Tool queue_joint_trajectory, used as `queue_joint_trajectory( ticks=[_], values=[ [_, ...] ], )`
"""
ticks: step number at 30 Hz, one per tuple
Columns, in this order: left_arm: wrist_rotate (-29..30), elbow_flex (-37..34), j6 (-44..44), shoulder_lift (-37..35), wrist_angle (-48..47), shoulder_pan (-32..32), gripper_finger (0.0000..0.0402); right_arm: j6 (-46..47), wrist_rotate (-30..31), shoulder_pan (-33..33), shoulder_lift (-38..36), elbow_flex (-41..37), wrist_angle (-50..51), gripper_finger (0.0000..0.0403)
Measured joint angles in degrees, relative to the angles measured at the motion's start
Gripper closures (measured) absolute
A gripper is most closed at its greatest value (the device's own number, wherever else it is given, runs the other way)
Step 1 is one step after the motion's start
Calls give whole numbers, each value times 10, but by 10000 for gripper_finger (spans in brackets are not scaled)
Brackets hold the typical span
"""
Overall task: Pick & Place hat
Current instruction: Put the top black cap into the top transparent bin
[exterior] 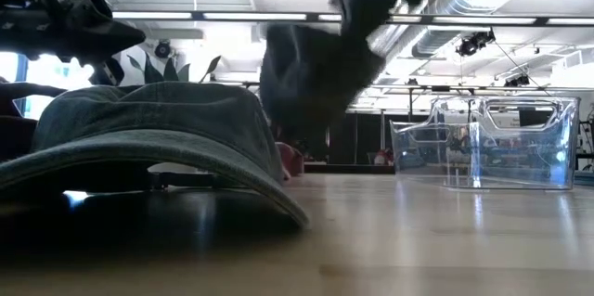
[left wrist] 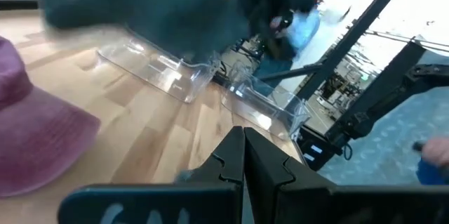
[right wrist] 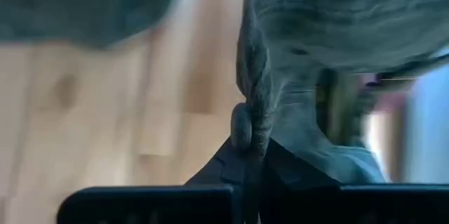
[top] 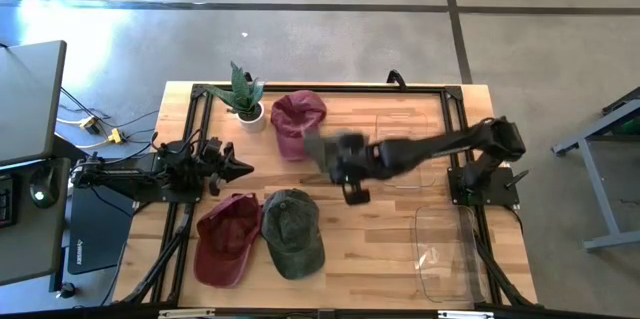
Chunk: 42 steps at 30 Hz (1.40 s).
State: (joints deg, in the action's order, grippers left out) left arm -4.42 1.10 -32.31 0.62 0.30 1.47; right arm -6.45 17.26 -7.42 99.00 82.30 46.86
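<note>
Right end effector (right wrist: 251, 155) pinches grey hat (right wrist: 337, 20) fabric in its wrist view; overhead shows only blur.

A dark grey hat (top: 328, 147) hangs above the counter (top: 390, 249) near its middle, the top of its crown pinched in the right pincer (right wrist: 250, 155). A green hat (top: 291, 231) lies crown-up near the front edge, touching a red hat (top: 226, 239). A maroon hat (top: 297, 119) rests toward the back.
</note>
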Motion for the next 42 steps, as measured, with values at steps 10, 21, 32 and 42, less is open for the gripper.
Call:
queue_joint_trajectory(
  ticks=[10,21,32,42],
  values=[
    [-6,0,0,0,0,0,401,41,-123,-57,1,-220,-223,380],
    [-4,1,0,0,-2,0,401,47,-129,-80,1,-127,-131,218],
    [-4,1,0,0,-3,0,401,-23,-32,-177,64,-143,-173,128],
    [-5,1,0,0,-4,0,401,-5,72,-191,133,-142,-186,182]
  ],
)
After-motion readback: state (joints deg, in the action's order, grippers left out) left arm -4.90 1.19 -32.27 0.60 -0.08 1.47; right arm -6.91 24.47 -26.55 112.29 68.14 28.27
